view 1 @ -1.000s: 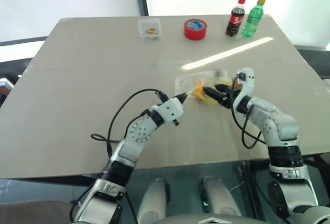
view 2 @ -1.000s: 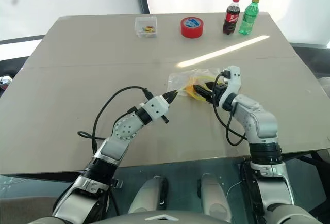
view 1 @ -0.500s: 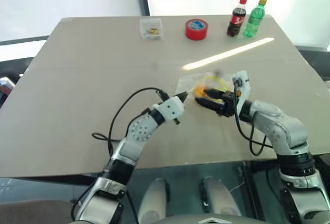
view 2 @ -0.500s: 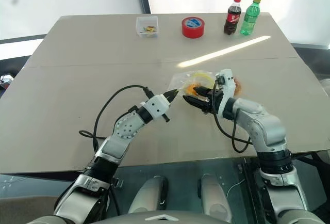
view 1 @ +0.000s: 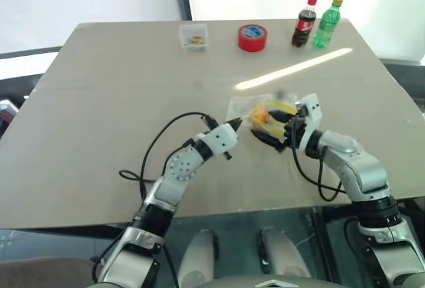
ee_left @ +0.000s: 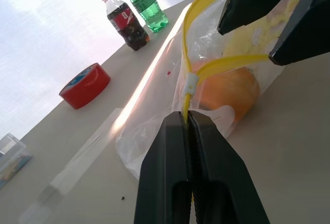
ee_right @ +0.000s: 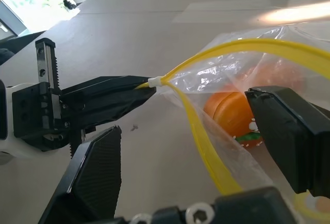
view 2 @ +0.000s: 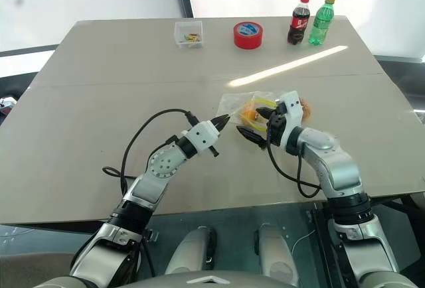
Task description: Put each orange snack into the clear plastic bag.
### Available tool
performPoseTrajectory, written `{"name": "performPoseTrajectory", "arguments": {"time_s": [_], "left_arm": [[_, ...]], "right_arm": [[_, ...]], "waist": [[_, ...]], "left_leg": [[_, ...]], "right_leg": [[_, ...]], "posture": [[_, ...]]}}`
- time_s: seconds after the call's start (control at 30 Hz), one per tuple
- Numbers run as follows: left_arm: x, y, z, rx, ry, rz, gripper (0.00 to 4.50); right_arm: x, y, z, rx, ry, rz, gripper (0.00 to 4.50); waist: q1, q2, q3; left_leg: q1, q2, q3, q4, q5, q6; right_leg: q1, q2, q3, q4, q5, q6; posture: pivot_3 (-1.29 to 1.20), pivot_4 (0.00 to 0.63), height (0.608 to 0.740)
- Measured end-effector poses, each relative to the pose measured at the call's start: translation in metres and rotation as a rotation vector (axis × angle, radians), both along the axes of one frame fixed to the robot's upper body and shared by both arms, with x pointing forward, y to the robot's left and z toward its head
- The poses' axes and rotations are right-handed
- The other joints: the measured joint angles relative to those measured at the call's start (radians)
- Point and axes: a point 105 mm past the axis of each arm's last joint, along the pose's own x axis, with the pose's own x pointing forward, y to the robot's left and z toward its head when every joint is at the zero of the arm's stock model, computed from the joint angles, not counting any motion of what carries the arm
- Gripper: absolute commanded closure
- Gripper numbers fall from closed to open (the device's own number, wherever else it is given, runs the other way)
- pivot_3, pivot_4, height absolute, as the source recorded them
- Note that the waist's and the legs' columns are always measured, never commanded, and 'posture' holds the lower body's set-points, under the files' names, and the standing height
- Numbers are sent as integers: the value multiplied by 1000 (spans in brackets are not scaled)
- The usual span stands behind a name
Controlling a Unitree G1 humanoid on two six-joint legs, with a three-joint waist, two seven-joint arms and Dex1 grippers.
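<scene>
The clear plastic bag (view 1: 240,106) lies mid-table with its yellow-stripped mouth pulled open. My left gripper (view 1: 236,124) is shut on the yellow strip at the corner of the mouth (ee_left: 186,111). My right gripper (view 1: 265,122) is open wide at the mouth: one finger (ee_right: 286,131) is inside the bag and the other (ee_right: 98,177) is outside it, over the table. An orange snack (ee_left: 229,92) lies loose inside the bag between the two grippers, also seen as the orange snack (ee_right: 229,111). A second orange shape (ee_right: 276,74) shows through the plastic deeper in.
At the far edge of the table stand a small clear box (view 1: 193,37), a red tape roll (view 1: 252,37), a cola bottle (view 1: 304,22) and a green bottle (view 1: 327,22). A bright streak of light (view 1: 292,69) crosses the tan tabletop behind the bag.
The right gripper has opened wide, rolled at the wrist and drawn back a little at the bag's mouth. The left gripper has kept still on the strip.
</scene>
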Motion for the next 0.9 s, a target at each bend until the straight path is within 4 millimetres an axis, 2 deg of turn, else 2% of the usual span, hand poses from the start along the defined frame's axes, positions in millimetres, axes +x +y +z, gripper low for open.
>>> {"name": "performPoseTrajectory", "arguments": {"time_s": [0.13, 0.27, 0.37, 0.47, 0.53, 0.67, 0.9], "left_arm": [[0, 0, 0, 2, 0, 1, 4500], [0, 1, -1, 4, 1, 2, 4500], [1, 3, -1, 5, -1, 12, 4500], [2, 8, -3, 6, 7, 37, 4500], [0, 13, -4, 1, 11, 55, 4500], [-7, 27, 1, -9, -9, 96, 4500], [-16, 19, 5, -39, -14, 58, 4500]], "right_arm": [[-6, -1, 1, 7, -3, 33, 32], [-22, -3, -1, 22, 7, 101, 32], [-26, -11, 2, 48, -13, 80, 32], [-19, -27, 7, 47, -37, -7, 32], [-16, -37, 3, 8, -38, -68, 32], [3, -58, -18, -51, 5, -227, 32], [33, -39, -2, -29, -90, -282, 32]], "waist": [[0, 0, 0], [1, 0, 0], [1, 0, 0], [0, 0, 0], [0, 0, 0], [-1, 0, 0], [3, 0, 0]], "left_leg": [[0, 0, 0, 0, 0, 0], [0, 0, 0, 0, 0, 0], [0, 0, 0, 0, 0, 0], [1, 0, 0, 1, 0, 0], [1, 0, 0, 1, 0, 0], [1, 0, 0, 1, 0, 0], [1, 0, 0, 1, 0, 0]], "right_leg": [[0, 0, 0, 0, 0, 0], [0, 0, 0, 0, 0, 0], [0, 0, 0, 0, 0, 0], [0, 0, 0, 0, 0, 0], [0, 0, 0, 1, 0, 0], [0, 0, 0, 1, 0, 0], [0, 0, 0, 1, 0, 0]], "posture": [[0, 150, 740], [0, 150, 740], [0, 150, 740], [0, 150, 740], [0, 150, 740], [0, 150, 740], [0, 150, 740]]}}
